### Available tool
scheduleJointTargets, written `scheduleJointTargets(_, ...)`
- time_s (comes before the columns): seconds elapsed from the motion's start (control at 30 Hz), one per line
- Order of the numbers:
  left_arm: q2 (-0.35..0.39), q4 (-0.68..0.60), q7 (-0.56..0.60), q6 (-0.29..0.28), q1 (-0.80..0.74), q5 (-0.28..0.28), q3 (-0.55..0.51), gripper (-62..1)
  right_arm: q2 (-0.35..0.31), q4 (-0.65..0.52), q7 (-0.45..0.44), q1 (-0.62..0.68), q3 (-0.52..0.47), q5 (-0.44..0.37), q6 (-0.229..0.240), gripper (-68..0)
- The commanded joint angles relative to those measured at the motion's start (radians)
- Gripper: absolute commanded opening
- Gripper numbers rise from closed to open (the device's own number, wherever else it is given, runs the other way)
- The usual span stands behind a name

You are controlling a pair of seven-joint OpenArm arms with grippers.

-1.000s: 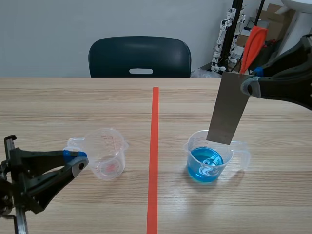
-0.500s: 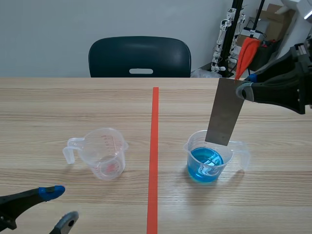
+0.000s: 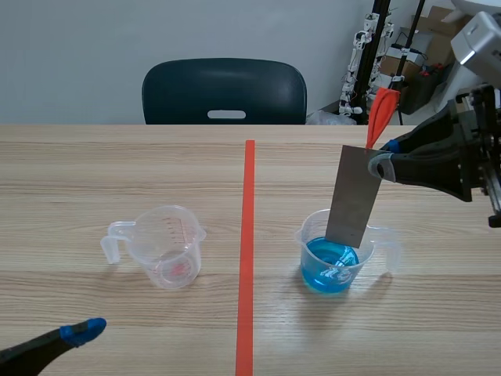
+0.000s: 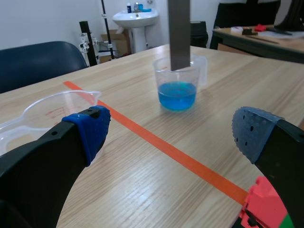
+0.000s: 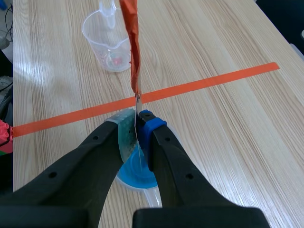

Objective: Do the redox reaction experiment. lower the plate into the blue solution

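A grey metal plate (image 3: 356, 196) hangs upright from my right gripper (image 3: 382, 160), which is shut on its top corner. An orange-red strip (image 3: 381, 110) sticks up from the plate's top. The plate's lower edge sits just inside the rim of the clear beaker of blue solution (image 3: 333, 265), above the liquid in the left wrist view (image 4: 176, 90). From the right wrist the plate (image 5: 137, 107) shows edge-on between the pads, with the blue beaker (image 5: 137, 178) under the gripper (image 5: 137, 122). My left gripper (image 4: 171, 130) is open and holds nothing; one of its fingertips (image 3: 82, 330) shows at the near left.
An empty clear measuring beaker (image 3: 167, 247) with a handle stands left of the orange-red tape line (image 3: 247, 251). A dark chair (image 3: 225, 92) stands beyond the table's far edge, with stands and boxes behind it at the right.
My left gripper let go of the empty beaker's handle, opened wide and drew back toward the near left corner. The right gripper lowered the plate slightly, so its lower edge now dips inside the beaker's rim.
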State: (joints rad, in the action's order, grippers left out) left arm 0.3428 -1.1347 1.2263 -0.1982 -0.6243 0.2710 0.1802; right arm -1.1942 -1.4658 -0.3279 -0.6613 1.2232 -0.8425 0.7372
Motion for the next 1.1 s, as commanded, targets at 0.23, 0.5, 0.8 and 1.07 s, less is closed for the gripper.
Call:
scheduleJointTargets(0.23, -0.068, -0.017, 0.098, 0.031, -0.069, 0.051, -0.003, -6.7, 0.032, 0.056, -0.014, -0.014, -0.013, -0.026, 0.008, -66.9)
scheduleJointTargets(0.5, -0.114, 0.002, 0.109, 0.027, -0.065, 0.045, -0.003, -6.7, 0.07, 0.085, -0.014, 0.015, -0.013, -0.016, 0.008, -66.9)
scheduleJointTargets(0.8, -0.109, 0.009, 0.108, 0.031, -0.042, -0.043, -0.003, -6.7, 0.092, 0.095, -0.004, 0.025, -0.013, 0.002, 0.008, -66.9)
scheduleJointTargets(1.07, -0.119, 0.056, 0.091, 0.021, -0.026, -0.043, -0.003, -7.4, 0.118, 0.116, -0.011, 0.036, -0.013, 0.033, 0.008, -66.9)
